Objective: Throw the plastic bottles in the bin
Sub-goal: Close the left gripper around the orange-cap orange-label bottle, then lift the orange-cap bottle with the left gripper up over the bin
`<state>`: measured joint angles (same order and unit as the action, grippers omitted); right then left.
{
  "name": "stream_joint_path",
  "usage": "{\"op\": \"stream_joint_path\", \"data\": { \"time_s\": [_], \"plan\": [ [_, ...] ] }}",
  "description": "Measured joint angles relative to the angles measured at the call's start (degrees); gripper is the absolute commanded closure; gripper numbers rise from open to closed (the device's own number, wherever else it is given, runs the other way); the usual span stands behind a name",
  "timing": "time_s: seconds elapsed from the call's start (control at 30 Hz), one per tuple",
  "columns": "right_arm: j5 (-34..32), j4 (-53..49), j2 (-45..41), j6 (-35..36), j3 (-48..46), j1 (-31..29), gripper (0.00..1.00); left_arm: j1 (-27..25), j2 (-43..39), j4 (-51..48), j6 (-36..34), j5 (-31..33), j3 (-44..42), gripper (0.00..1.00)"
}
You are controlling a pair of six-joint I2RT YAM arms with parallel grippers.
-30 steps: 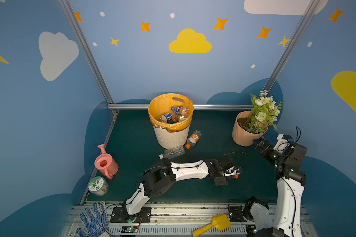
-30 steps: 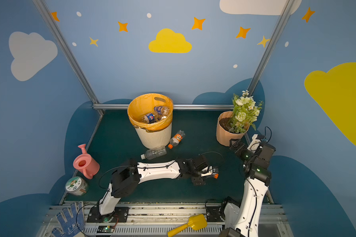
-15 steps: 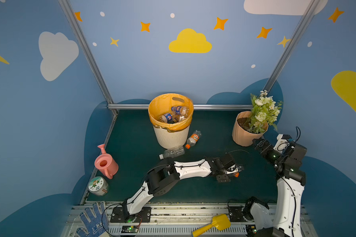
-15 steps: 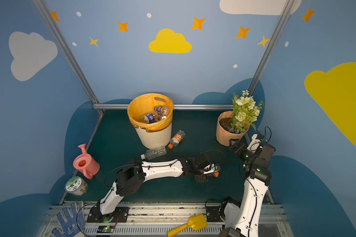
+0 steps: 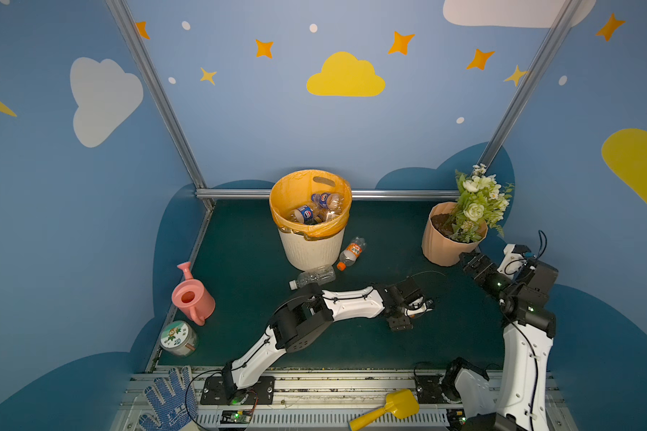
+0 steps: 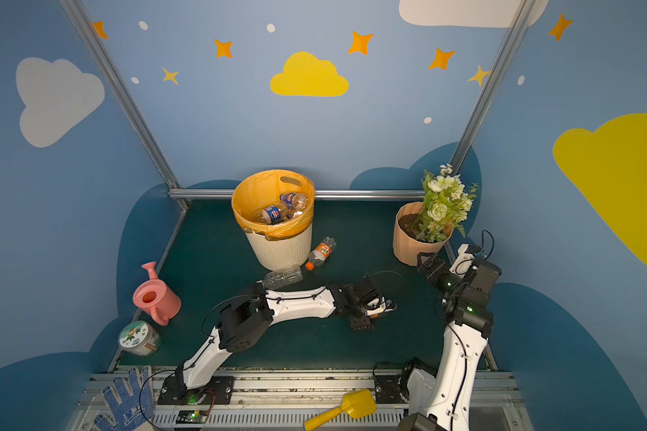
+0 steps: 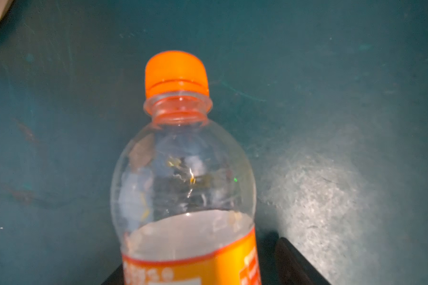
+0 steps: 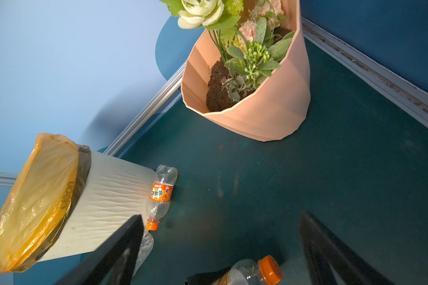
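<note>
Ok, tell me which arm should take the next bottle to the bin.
Left. The left gripper straddles the orange-capped bottle, jaws either side; the right gripper hangs open and empty by the flower pot.

Top views: even, soft light from above, med. bright; no hard shadows, only faint ones on dark mat (image 5: 240,283), which reads murky, low contrast. L wrist view: dim, bluish cast; bottle (image 7: 181,172) soft w/ blur, label smeared; pale bright patch on mat beside it, prob. lamp spill. R wrist view: brighter, sharp mid-frame; glare on liner of bin (image 8: 114,197); soft shadow on wall (image 8: 59,61); closest foreground out of focus.
</note>
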<state>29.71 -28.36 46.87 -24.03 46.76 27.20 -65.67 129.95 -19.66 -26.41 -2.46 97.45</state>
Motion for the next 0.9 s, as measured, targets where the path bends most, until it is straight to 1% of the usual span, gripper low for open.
{"op": "stream_joint_path", "data": {
  "time_s": [0.1, 0.23, 0.37, 0.43, 0.57, 0.8, 0.9],
  "plan": [
    [0.0, 0.0, 0.0, 0.0, -0.4, 0.0, 0.05, 0.1, -0.7, 0.9, 1.2, -0.6, -1.3, 0.27],
    [0.0, 0.0, -0.1, 0.0, -0.5, 0.0, 0.04, 0.3, -0.7, 0.6, 2.9, -1.9, -1.5, 0.38],
    [0.0, 0.0, -0.3, 0.0, -0.5, 0.2, 0.04, 1.0, -1.0, 1.0, 5.0, -3.3, -1.8, 0.45],
    [0.0, 0.0, -0.5, 0.0, -0.5, 0.2, 0.05, 1.5, -2.0, 2.0, 6.8, -4.2, -3.6, 0.47],
    [0.0, 0.0, -0.5, 0.0, -0.5, 0.3, 0.05, 2.8, -6.2, 4.0, 10.6, -5.3, -9.1, 0.52],
    [0.1, 0.0, -0.5, 0.0, -1.1, 0.3, 0.05, 3.7, -16.8, 10.1, 16.6, -5.7, -14.9, 0.54],
    [0.2, 0.1, -0.6, 0.0, -1.2, 0.3, 0.05, 3.6, -21.8, 13.7, 18.8, -4.7, -16.9, 0.55]
  ]
}}
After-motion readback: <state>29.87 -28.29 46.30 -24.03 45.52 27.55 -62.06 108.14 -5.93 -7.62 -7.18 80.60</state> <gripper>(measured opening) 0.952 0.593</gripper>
